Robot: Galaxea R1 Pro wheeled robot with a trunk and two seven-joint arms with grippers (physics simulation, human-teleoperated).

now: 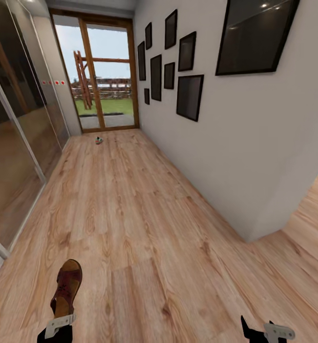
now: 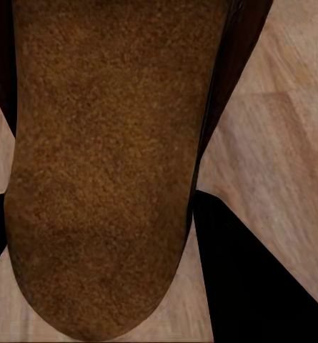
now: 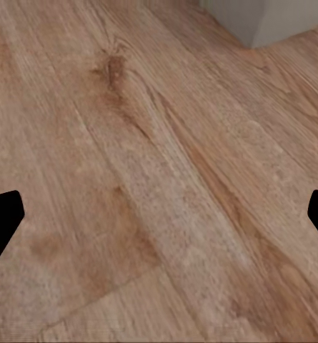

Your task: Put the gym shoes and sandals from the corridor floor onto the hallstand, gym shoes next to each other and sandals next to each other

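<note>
Left gripper [image 1: 60,325] clamped on a sandal [image 1: 67,287], toe towards the glass door [image 1: 99,71]; right gripper [image 1: 266,330] spread wide, empty. Probably a gym shoe [image 1: 98,140] just before that door. Heel-only hold; could slip out mid-drive.

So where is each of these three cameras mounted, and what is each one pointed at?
Head view: atop the robot, facing down the corridor floor toward a glass door; left gripper holding a sandal, right gripper at the bottom.
Left wrist view: on the left arm, tight on the sandal between dark fingers.
Right wrist view: on the right arm, facing floor; fingertips at the edges.
Shared: the sandal, the floor.
</note>
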